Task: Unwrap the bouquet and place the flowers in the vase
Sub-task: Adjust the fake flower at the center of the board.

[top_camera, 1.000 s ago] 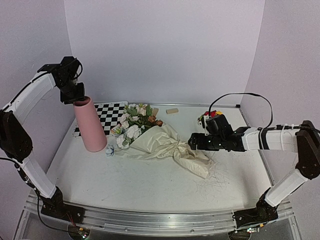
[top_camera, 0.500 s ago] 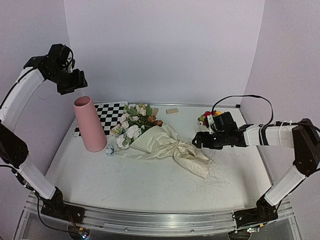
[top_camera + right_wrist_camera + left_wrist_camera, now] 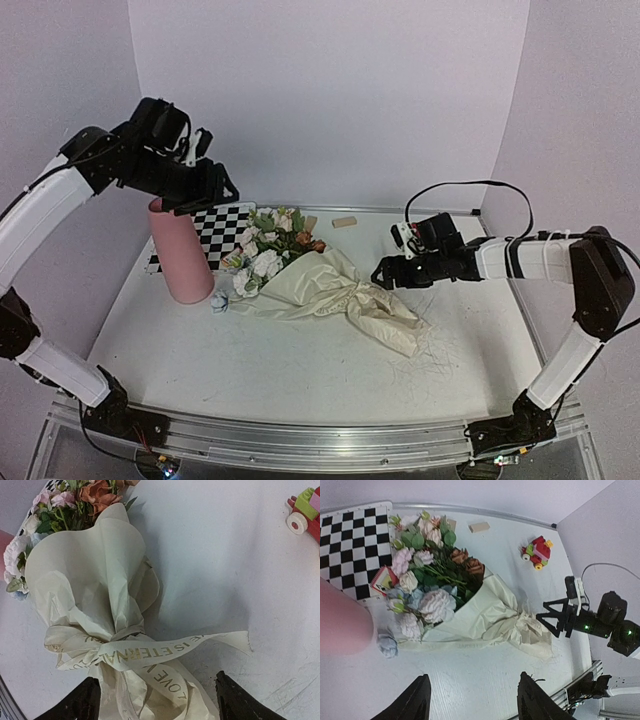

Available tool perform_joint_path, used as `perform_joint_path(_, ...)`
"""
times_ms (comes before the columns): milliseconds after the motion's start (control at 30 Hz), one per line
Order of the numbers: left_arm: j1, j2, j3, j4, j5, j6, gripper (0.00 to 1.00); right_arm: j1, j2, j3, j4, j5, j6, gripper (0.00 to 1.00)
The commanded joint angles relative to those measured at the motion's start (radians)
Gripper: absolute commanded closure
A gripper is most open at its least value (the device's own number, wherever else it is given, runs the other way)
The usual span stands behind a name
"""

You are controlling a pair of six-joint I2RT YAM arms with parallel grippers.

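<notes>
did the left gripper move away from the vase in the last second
Yes. The left gripper was just above the rim of the vase; now it hangs to the vase's right, toward the flowers.

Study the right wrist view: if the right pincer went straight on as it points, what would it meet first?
Probably the printed ribbon tied round the neck of the bouquet, dead ahead of the right pincer; depth is unclear.

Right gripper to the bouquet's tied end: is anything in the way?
Nothing visible does. The right gripper, jaws open, faces the printed ribbon tied around the bouquet wrapping at close range. The toy-brick car sits off to the side, toward the back wall, out of that path.
</notes>
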Motion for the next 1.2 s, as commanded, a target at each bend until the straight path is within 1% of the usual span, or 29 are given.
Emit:
perform_joint_path(0, -0.141, -0.074, -0.14, 0.162, -0.109, -0.129, 0.41, -0.01, 0.024, 0.051, -0.05, 0.025, -0.026, 0.21)
perform_joint_path(100, -0.236, -0.092, -0.255, 0.266, -0.162, -0.202, 0.39, -0.02, 0.023, 0.05, -0.051, 0.028, -0.02, 0.21)
perform_joint_path(200, -0.328, -0.102, -0.415, 0.435, -0.2, -0.271, 0.37, -0.04, 0.03, 0.043, -0.054, 0.024, -0.002, 0.24)
perform_joint_path(233, -0.357, -0.102, -0.472, 0.48, -0.216, -0.3, 0.37, -0.053, 0.032, 0.037, -0.056, 0.013, 0.003, 0.27)
perform_joint_path(300, -0.38, -0.106, -0.581, 0.63, -0.195, -0.349, 0.37, -0.072, 0.03, 0.018, -0.056, -0.005, 0.012, 0.31)
perform_joint_path(333, -0.381, -0.113, -0.655, 0.735, -0.166, -0.381, 0.38, -0.079, 0.028, 0.008, -0.055, -0.009, 0.016, 0.34)
perform_joint_path(400, -0.381, -0.127, -0.808, 0.94, -0.13, -0.453, 0.42, -0.083, 0.022, -0.01, -0.055, 0.0, 0.017, 0.4)
perform_joint_path(467, -0.381, -0.118, -0.883, 1.056, -0.144, -0.494, 0.47, -0.084, 0.017, -0.029, -0.056, 0.018, 0.016, 0.41)
perform_joint_path(633, -0.381, -0.061, -0.923, 1.101, -0.216, -0.506, 0.5, -0.084, 0.022, -0.069, -0.055, 0.017, 0.006, 0.41)
perform_joint_path(733, -0.381, -0.037, -0.941, 1.144, -0.233, -0.504, 0.51, -0.084, 0.037, -0.082, -0.055, 0.004, 0.0, 0.47)
perform_joint_path(867, -0.38, -0.007, -0.944, 1.168, -0.257, -0.508, 0.51, -0.084, 0.049, -0.1, -0.051, -0.041, -0.003, 0.5)
perform_joint_path(967, -0.379, 0.022, -0.939, 1.183, -0.257, -0.512, 0.51, -0.083, 0.05, -0.116, -0.042, -0.08, -0.004, 0.55)
perform_joint_path(1100, -0.376, 0.056, -0.924, 1.184, -0.253, -0.51, 0.51, -0.084, 0.047, -0.133, -0.042, -0.087, -0.01, 0.56)
perform_joint_path(1133, -0.374, 0.061, -0.922, 1.185, -0.249, -0.512, 0.51, -0.083, 0.046, -0.135, -0.042, -0.087, -0.011, 0.6)
perform_joint_path(1167, -0.372, 0.065, -0.922, 1.185, -0.247, -0.513, 0.51, -0.083, 0.048, -0.137, -0.043, -0.091, -0.013, 0.66)
